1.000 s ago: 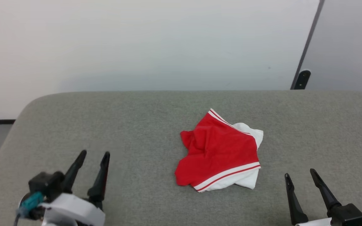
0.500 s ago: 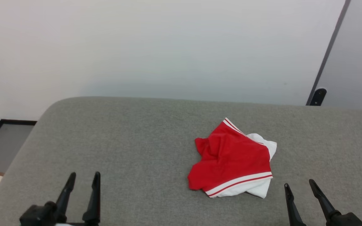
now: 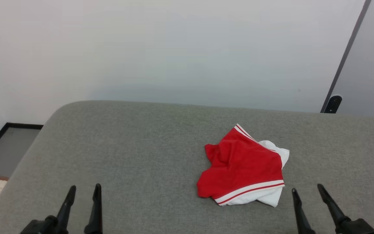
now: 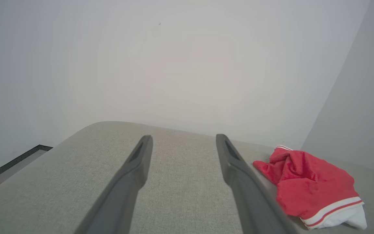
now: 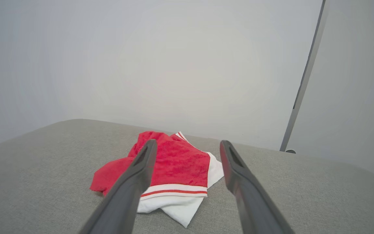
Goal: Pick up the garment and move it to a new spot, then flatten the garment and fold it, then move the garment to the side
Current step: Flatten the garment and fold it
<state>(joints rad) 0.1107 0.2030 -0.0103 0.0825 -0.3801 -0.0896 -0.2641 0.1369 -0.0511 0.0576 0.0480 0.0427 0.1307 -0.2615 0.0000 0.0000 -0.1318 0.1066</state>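
Red fabric garment [image 3: 243,164] with white parts half hidden underneath, lying crumpled right of centre on the grey upholstered surface [image 3: 135,146]. Left gripper [image 3: 85,186] and right gripper [image 3: 306,187] gaping wide, gripping nothing, bases being cut off at bottom edge.

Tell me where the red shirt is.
The garment lies crumpled on the grey cushion, right of centre in the head view, nearest the right pincer.
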